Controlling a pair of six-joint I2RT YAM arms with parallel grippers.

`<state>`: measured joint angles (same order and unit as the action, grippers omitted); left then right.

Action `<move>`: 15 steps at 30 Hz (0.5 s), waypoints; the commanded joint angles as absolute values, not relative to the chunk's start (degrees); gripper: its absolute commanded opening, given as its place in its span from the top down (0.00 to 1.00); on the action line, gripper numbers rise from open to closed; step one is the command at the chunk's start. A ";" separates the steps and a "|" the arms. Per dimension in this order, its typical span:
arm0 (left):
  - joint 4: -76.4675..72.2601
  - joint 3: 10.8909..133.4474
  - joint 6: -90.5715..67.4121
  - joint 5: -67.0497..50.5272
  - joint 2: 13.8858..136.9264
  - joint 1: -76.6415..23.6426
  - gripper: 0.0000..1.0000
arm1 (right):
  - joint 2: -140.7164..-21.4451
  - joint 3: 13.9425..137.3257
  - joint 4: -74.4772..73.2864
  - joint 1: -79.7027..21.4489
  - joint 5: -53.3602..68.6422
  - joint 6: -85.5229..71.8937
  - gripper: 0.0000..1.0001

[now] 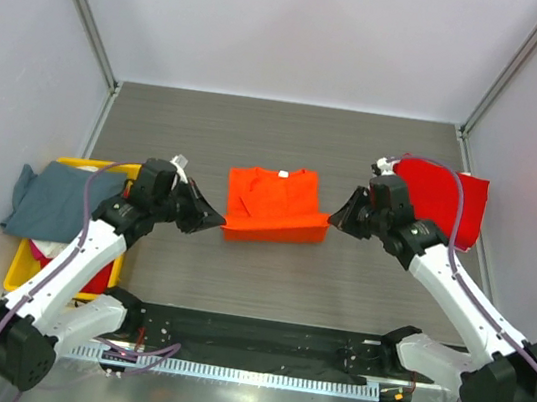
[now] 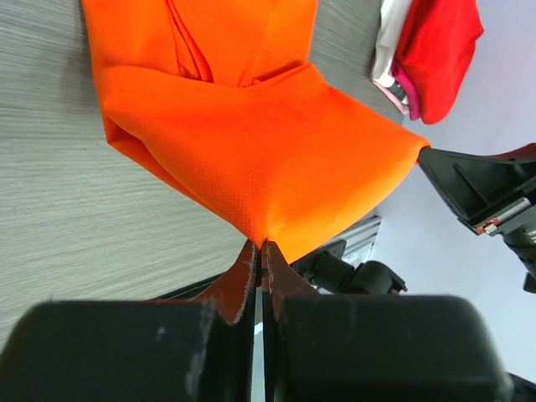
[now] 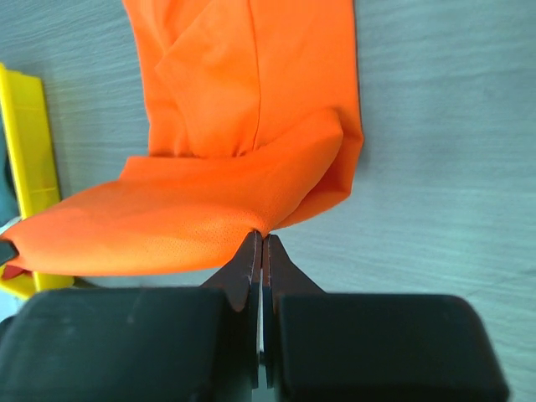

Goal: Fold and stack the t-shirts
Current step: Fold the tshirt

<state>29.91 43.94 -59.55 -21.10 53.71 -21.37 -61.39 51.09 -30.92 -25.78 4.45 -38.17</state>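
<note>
orange t-shirt (image 1: 274,197): sitting in the middle of the table (image 1: 266,282), near hem hanging raised
left gripper (image 1: 216,220): pinching tight on the hem's left corner
right gripper (image 1: 336,218): pinching tight on the right corner
risk: tiny bites, so i'm guessing uneven pulling is letting a corner slip, skewing the fold

A: The orange t-shirt (image 2: 251,142) is showing as soft matt cloth, finely knitted.
B: The bench (image 1: 208,131) is looking like matt grey wood grain; the yellow bin (image 3: 29,142) is gleaming like smooth plastic.

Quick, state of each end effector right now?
Left end effector: closed, holding a corner of the orange tee.
Right end effector: closed, holding another corner of it.
</note>
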 commanded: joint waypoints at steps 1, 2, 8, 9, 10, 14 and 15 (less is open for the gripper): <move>31.29 48.24 -58.45 -18.73 56.59 -21.27 1.00 | -65.29 56.51 -31.03 -25.14 0.26 -34.37 0.99; 31.29 48.69 -58.36 -18.37 57.04 -21.27 1.00 | -66.17 57.82 -30.94 -24.88 0.26 -34.10 0.99; 28.92 51.50 -58.18 -17.40 63.26 -20.48 1.00 | -73.56 62.83 -30.41 -23.12 0.26 -31.82 0.99; 28.48 52.20 -58.18 -17.58 64.06 -20.39 1.00 | -74.26 63.36 -30.32 -22.77 -1.65 -31.56 0.99; 28.22 52.64 -58.10 -17.75 65.12 -20.30 1.00 | -74.96 63.89 -30.41 -22.42 -1.67 -31.47 0.99; 27.51 55.45 -57.31 -17.40 69.68 -18.73 1.00 | -79.00 67.05 -28.83 -20.31 -0.71 -30.50 0.99; 27.42 56.68 -57.13 -17.40 70.39 -18.37 1.00 | -79.97 67.67 -28.57 -19.52 -0.79 -30.41 0.99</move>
